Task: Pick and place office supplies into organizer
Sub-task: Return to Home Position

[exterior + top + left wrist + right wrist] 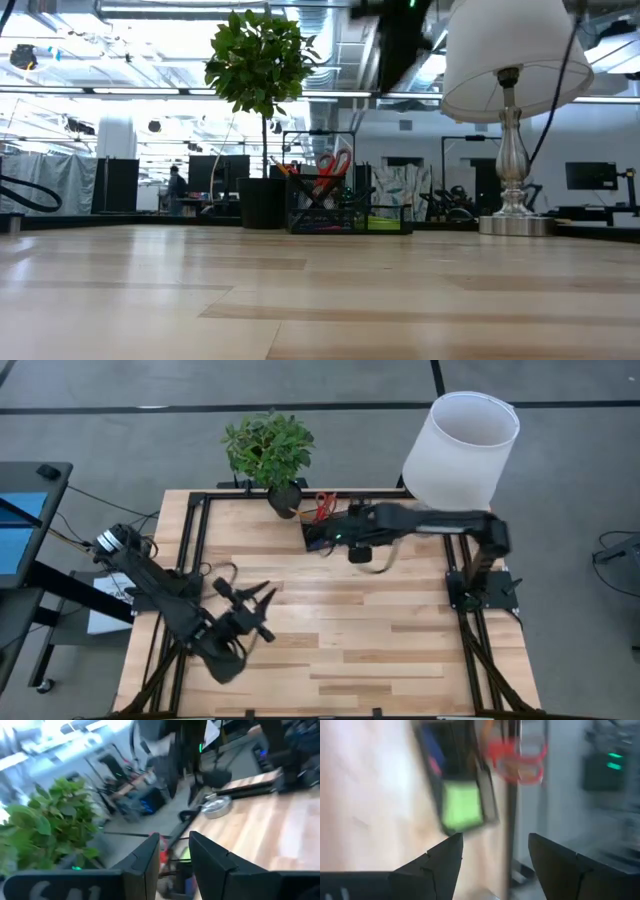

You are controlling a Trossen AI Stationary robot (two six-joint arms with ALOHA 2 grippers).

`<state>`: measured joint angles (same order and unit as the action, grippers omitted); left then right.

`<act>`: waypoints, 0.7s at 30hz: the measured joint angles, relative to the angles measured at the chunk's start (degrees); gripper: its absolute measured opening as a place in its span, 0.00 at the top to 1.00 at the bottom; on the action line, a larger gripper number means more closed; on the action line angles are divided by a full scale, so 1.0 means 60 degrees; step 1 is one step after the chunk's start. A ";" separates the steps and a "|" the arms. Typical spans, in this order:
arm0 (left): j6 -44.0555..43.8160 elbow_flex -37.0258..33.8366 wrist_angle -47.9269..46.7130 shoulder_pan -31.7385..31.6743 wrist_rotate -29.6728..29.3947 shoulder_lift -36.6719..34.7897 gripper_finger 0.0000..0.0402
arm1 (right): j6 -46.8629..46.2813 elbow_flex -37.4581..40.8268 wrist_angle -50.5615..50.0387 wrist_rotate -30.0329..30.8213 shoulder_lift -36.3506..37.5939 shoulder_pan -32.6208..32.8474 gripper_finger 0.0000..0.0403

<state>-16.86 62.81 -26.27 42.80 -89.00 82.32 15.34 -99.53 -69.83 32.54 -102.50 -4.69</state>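
Note:
The dark organizer (345, 212) stands at the table's far edge, next to the plant pot. Red-handled scissors (335, 165) stand upright in it, and a lime-green sticky-note pad (462, 807) lies in one compartment. My right gripper (495, 855) hangs open above the organizer (455, 775), pointing slantwise down, with nothing between its fingers; it also shows in the high view (320, 542). Near the table's front left, my left gripper (268, 615) points level across the table. Its fingers (175, 865) stand a little apart with nothing between them.
A leafy plant in a black pot (270, 455) stands just left of the organizer. A lamp with a white shade (462, 450) and a silver foot (512, 215) stands at the far right. Bare wood (350, 630) lies between the arms.

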 joint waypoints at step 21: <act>0.6262 -0.5788 1.1756 -0.0598 0.7955 -0.5548 0.76 | -0.1545 0.4938 0.7143 -0.5847 0.9903 0.2967 0.44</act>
<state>20.71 28.08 44.26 39.21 -41.27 49.03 6.07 -69.90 -26.97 -2.54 -43.08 13.11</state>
